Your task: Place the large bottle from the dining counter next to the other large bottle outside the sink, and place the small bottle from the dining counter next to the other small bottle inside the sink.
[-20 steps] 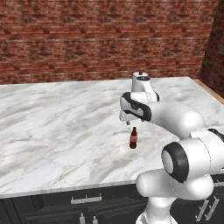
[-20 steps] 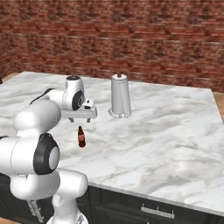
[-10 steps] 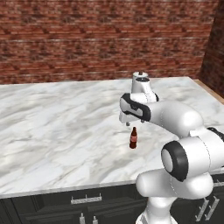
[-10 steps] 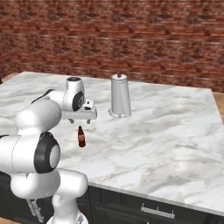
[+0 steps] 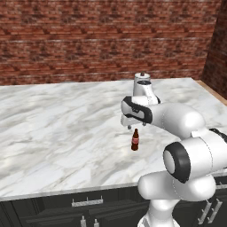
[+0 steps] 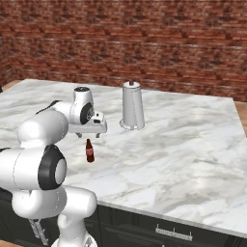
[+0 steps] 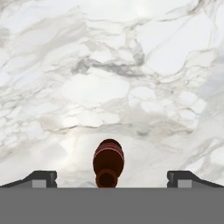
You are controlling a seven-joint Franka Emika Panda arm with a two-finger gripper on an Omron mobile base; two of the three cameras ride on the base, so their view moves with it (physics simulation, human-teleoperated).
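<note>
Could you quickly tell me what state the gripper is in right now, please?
Gripper: open, holding nothing, poised directly above the small bottle.

small bottle (image 5: pixel 135 140) upright on dining counter (image 5: pixel 53 128), gripper (image 5: pixel 129 127) directly above

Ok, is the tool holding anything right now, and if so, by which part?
Nothing is held. The tool is open, above the upright small bottle on the dining counter.

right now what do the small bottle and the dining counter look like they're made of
The small bottle: dark brown, likely glass, with a red label band and reddish neck. The dining counter: polished white-grey marble or a lookalike, going by its grey veining and soft sheen.
</note>
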